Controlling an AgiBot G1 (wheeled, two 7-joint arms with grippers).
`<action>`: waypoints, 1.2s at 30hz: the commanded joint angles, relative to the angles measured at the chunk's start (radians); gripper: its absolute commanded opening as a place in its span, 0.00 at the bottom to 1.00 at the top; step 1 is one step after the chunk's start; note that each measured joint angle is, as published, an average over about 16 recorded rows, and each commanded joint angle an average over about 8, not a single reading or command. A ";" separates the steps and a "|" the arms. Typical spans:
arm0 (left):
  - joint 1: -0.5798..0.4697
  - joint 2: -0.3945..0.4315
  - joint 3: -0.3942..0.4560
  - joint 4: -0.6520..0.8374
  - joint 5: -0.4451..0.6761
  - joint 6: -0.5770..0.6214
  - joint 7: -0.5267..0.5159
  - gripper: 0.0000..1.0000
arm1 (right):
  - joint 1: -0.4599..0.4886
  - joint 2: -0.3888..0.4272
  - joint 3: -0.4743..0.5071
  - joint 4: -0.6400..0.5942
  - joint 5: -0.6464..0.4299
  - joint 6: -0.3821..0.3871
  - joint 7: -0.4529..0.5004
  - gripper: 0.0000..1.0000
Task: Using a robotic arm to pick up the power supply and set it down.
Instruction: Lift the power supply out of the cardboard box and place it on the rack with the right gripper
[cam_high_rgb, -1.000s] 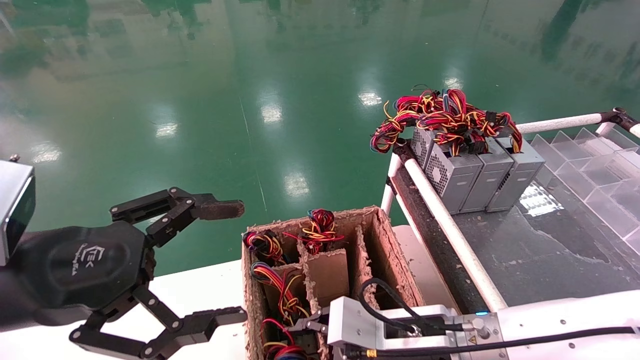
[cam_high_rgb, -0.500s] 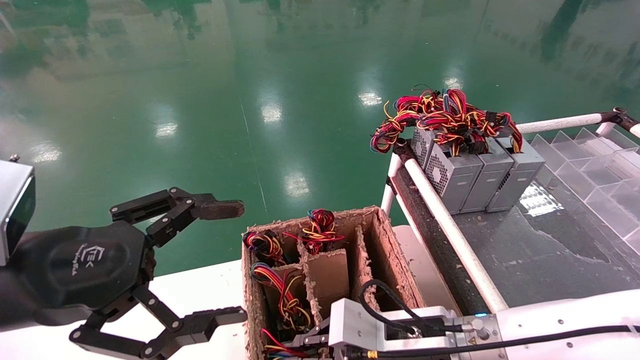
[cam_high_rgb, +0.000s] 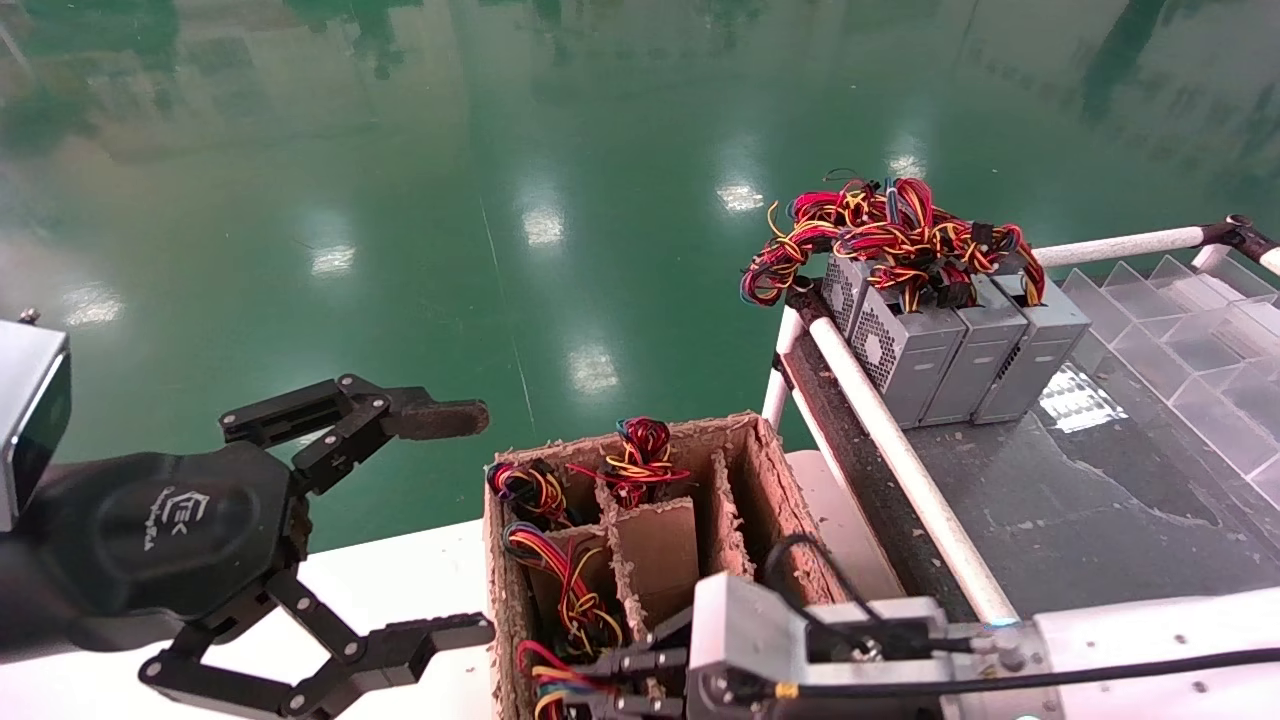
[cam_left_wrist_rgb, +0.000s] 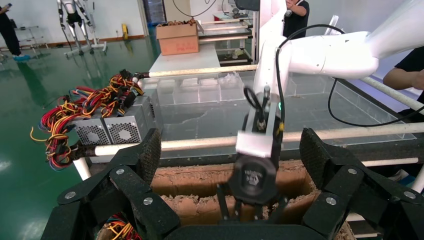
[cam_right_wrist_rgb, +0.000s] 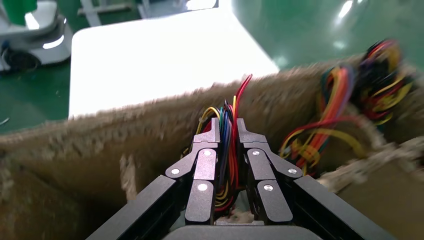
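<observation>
The right gripper (cam_right_wrist_rgb: 227, 131) is seen closed on the wire bundle (cam_right_wrist_rgb: 227, 150) of a power supply sitting in the near cell of the cardboard divider box (cam_high_rgb: 770, 480). The left gripper (cam_high_rgb: 440, 520) is held wide open and empty beside the box, over the white table (cam_high_rgb: 400, 570)

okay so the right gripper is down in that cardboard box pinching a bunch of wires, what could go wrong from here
1. The right gripper is shut on the wire bundle, not on a metal case, so on lifting the wires could slip or strain.
2. Other bundles fill neighbouring cells of the cardboard box; a lift might snag them or its frayed dividers.
3. The left gripper hangs open beside the box, where a swinging unit could strike it.
</observation>
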 joint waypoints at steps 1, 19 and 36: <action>0.000 0.000 0.000 0.000 0.000 0.000 0.000 1.00 | -0.004 0.010 0.017 0.006 0.024 0.003 -0.007 0.00; 0.000 0.000 0.000 0.000 0.000 0.000 0.000 1.00 | -0.044 0.153 0.263 0.014 0.316 0.058 -0.054 0.00; 0.000 0.000 0.000 0.000 0.000 0.000 0.000 1.00 | -0.031 0.294 0.443 -0.231 0.416 0.055 -0.209 0.00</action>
